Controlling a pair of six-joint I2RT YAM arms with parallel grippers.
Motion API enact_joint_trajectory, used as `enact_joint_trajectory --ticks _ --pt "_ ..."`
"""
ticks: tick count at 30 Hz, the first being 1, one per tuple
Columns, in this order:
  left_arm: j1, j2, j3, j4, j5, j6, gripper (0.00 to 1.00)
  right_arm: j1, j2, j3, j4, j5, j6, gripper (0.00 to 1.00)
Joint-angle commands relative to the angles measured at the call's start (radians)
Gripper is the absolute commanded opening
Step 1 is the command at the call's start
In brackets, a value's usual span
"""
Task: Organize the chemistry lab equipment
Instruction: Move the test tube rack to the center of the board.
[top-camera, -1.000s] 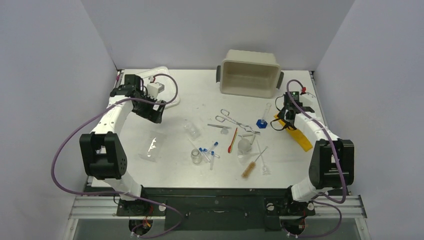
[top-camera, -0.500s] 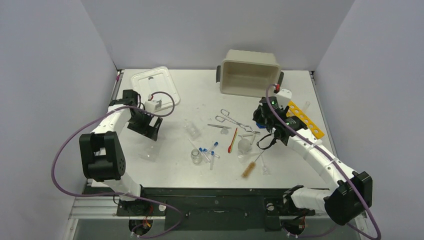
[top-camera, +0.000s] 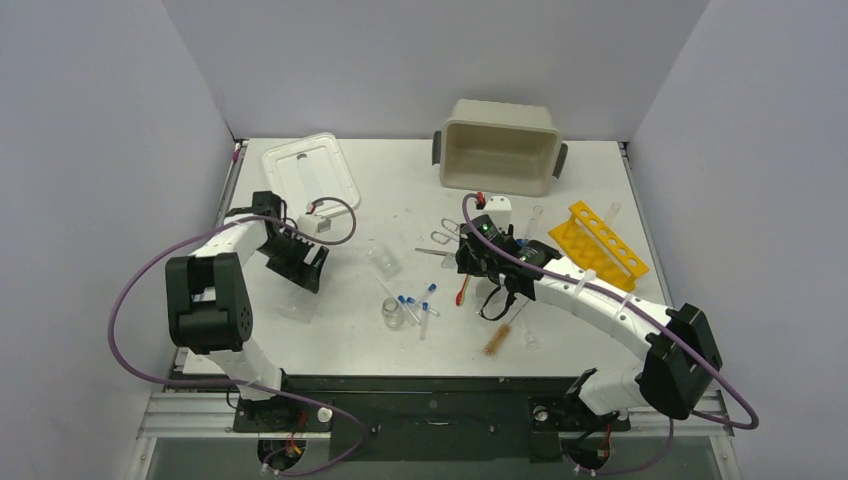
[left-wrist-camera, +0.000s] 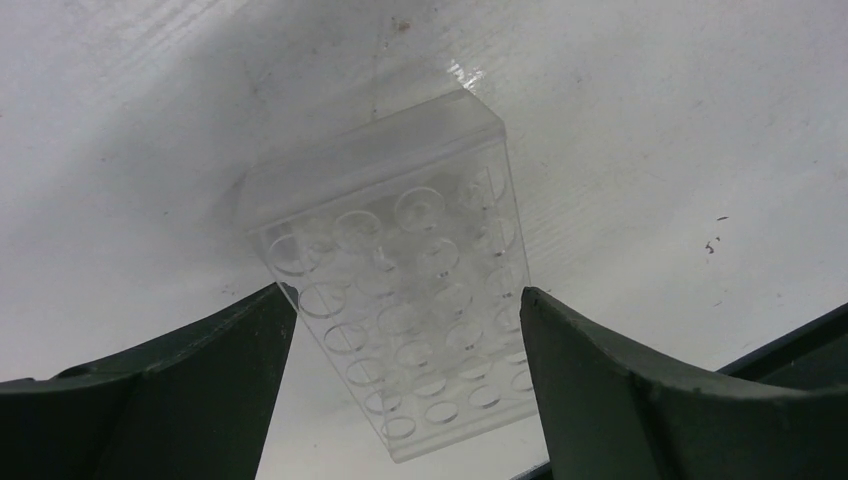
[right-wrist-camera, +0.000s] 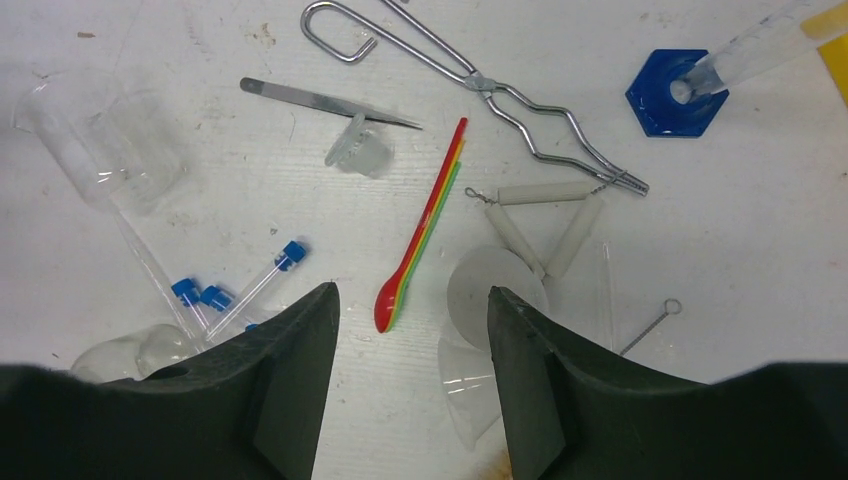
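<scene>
**Both claws released, one over each group of things**

Your left claw (left-wrist-camera: 402, 330) is released, its fingers (left-wrist-camera: 180, 385) spread to either side of the clear rack (left-wrist-camera: 400, 290) with its rows of round wells. The rack lies flat on the counter (left-wrist-camera: 640, 130), and I cannot tell whether the left finger touches its corner.

Your right claw (right-wrist-camera: 408, 300) is also released, empty, and hangs over the middle clutter. The bowl of the red-and-green spoon (right-wrist-camera: 425, 225) lies between its fingers (right-wrist-camera: 290, 390). Beyond the spoon lie the tongs (right-wrist-camera: 480, 80) and the tweezers (right-wrist-camera: 320, 102). The blue-capped tubes (right-wrist-camera: 262, 275) and the beaker (right-wrist-camera: 110, 150) are to the left in that view.

The brush (top-camera: 497, 338) lies closest to the near edge. The yellow rack (top-camera: 600, 240) sits near the right edge, the tub (top-camera: 500, 150) at the far edge and the lid (top-camera: 310, 172) in the far left corner. Bare counter shows between the two arms (also along the near edge).
</scene>
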Motion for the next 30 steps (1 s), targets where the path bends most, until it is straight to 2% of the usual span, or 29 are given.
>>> enact_joint_trajectory --ticks 1,8,20,26,29,30 --pt "-0.010 0.011 -0.025 0.012 0.056 0.097 0.78 0.008 0.010 0.037 0.043 -0.016 -0.014 0.52" --pt "-0.047 0.033 -0.032 -0.005 0.097 0.158 0.72 0.009 0.018 0.017 0.049 -0.026 -0.005 0.50" --pt "-0.232 0.039 -0.025 0.033 0.129 0.110 0.76 0.009 0.009 -0.010 0.019 -0.003 0.008 0.52" --pt "-0.200 0.020 0.071 -0.023 0.130 0.084 0.84 0.008 0.041 0.016 0.030 -0.030 0.006 0.55" --pt "-0.163 -0.032 0.122 -0.076 0.162 0.084 0.99 0.010 0.094 0.059 0.044 -0.067 0.002 0.55" --pt "-0.147 -0.045 0.149 -0.086 0.168 0.084 0.98 0.010 0.107 0.080 0.052 -0.078 0.001 0.55"
